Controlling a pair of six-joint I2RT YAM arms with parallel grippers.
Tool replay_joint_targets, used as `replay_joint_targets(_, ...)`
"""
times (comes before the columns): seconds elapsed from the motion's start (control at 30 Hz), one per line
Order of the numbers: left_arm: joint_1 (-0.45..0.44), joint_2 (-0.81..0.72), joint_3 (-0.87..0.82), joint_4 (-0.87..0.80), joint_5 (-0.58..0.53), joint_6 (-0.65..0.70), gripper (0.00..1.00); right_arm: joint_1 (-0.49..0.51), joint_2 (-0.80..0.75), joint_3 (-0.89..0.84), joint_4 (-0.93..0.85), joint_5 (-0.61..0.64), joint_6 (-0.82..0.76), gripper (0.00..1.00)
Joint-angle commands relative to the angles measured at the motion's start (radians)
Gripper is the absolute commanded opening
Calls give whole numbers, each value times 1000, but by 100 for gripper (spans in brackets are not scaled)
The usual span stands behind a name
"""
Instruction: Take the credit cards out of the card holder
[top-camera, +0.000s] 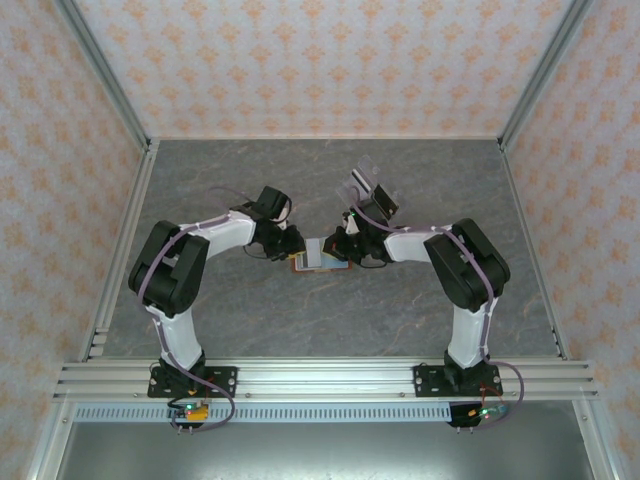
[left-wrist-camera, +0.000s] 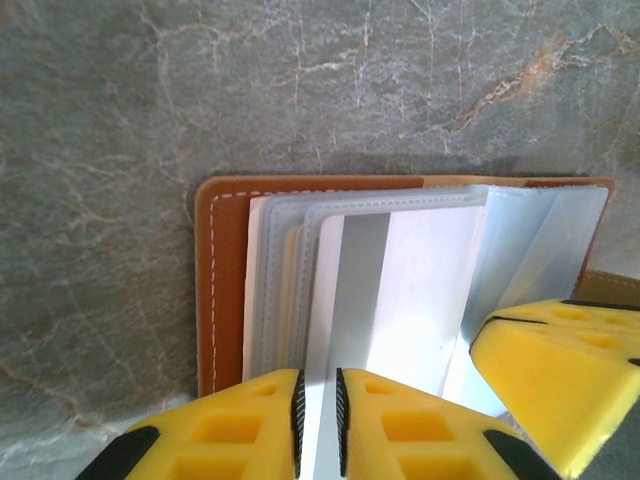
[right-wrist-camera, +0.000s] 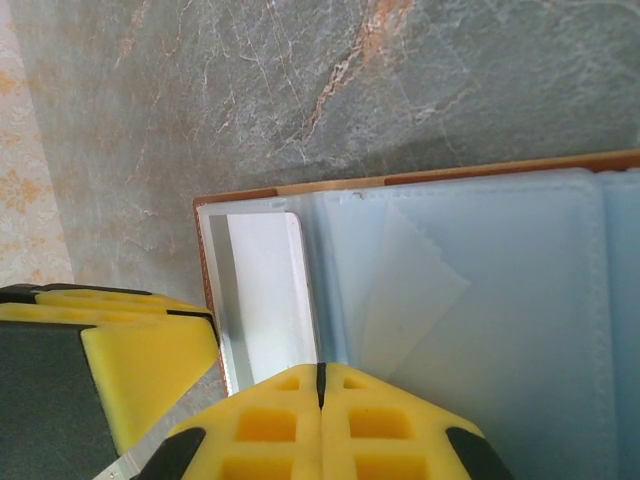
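The card holder (top-camera: 318, 257) lies open mid-table, with a brown stitched rim (left-wrist-camera: 220, 290) and pale blue-grey sleeves inside (right-wrist-camera: 500, 300). A white credit card (left-wrist-camera: 400, 290) with a silver stripe sticks out of a sleeve, and its rounded corner shows in the right wrist view (right-wrist-camera: 265, 290). My left gripper (left-wrist-camera: 320, 420) is partly open at that card's near edge; from above it sits at the holder's left side (top-camera: 296, 248). My right gripper (right-wrist-camera: 320, 385) is shut at the edge of a sleeve page, on the holder's right side (top-camera: 345, 250). Its yellow finger (left-wrist-camera: 560, 370) shows in the left wrist view.
The grey marbled table (top-camera: 250, 180) is walled by patterned panels, with metal rails (top-camera: 320, 375) along the near edge. A small clear plastic piece (top-camera: 360, 182) lies behind the right wrist. The left gripper's finger (right-wrist-camera: 140, 360) stands close beside the right gripper.
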Motion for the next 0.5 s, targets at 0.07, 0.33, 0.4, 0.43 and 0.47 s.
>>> replay_joint_targets(0.07,-3,-87,-48,-22,-31,-23,22,1,-41,11,-72,16,-41,18)
replay_joint_targets(0.33,-19,-66,-74,27,-5,-53,19,2,-6,24,-84,-18,-45,28)
replay_joint_targets(0.4,-20,-53,-73,40,6,-60,17,2,-4,25,-82,-25,-45,28)
replay_joint_targets(0.43,-22,-45,-70,41,8,-61,16,1,-4,25,-82,-24,-46,28)
replay_joint_targets(0.47,-24,-39,-68,44,13,-62,16,2,-2,25,-83,-27,-47,28)
